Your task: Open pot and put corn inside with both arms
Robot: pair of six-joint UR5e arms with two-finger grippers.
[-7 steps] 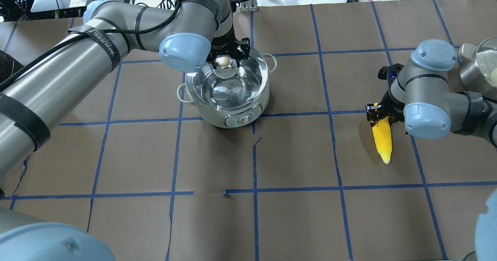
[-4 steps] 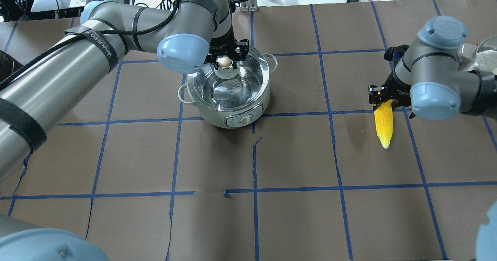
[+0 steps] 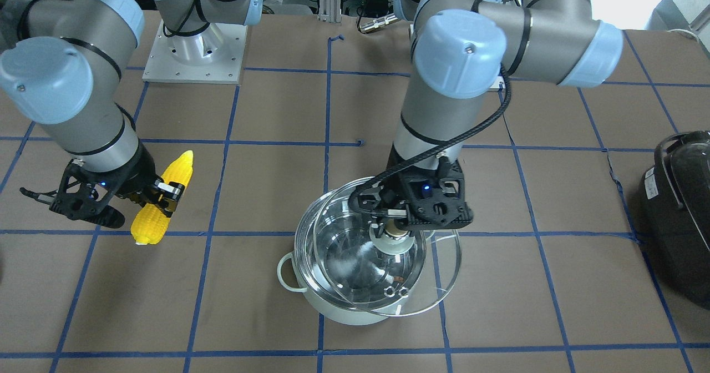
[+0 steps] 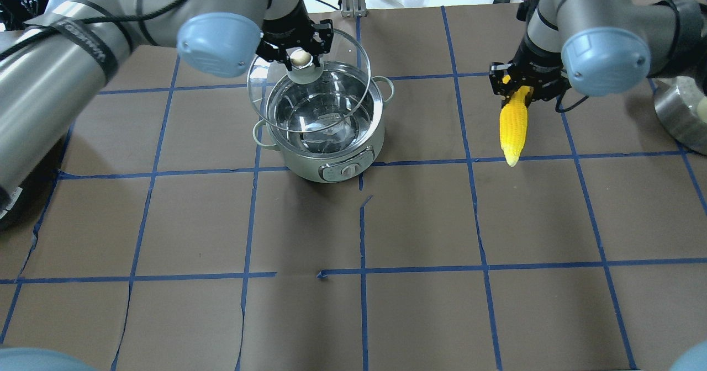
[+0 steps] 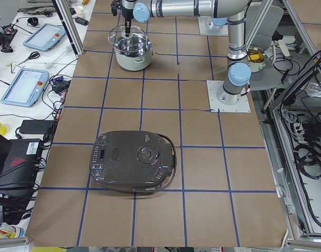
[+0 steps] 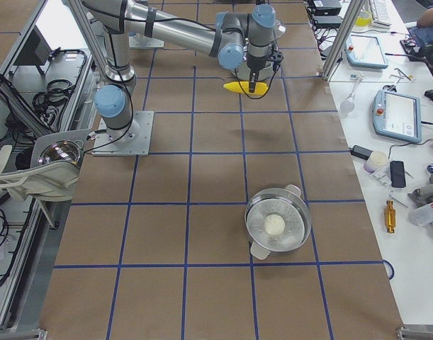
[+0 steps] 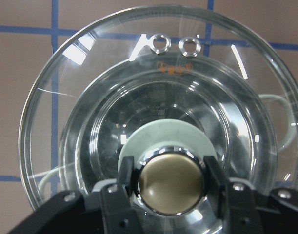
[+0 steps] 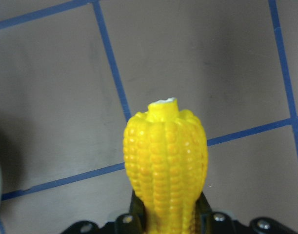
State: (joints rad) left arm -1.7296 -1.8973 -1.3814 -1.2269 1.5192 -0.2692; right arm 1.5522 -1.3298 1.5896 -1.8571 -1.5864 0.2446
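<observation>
Pot, round, pale mint-green, steel-lined (image 4: 301,168), is sitting upper centre of the overhead view. Left gripper (image 4: 301,57) is clamping the knob of the clear glass lid (image 4: 265,92), holding it tilted above the rim. Right gripper (image 4: 519,86), upper right, is gripping the bright yellow toy corn cob (image 4: 512,125), well apart from the pot. Both of the 2 arms are busy, each holding an object. The next move likely calls for clearing the lid aside and carrying the corn over the opening.

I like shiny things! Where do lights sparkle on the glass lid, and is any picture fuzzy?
Left wrist view: white glare streaks cross the lid, and the knob gleams. Front-facing view: the pot glints inside, through the glass. Right wrist view: the corn looks slightly soft, without glare.
</observation>
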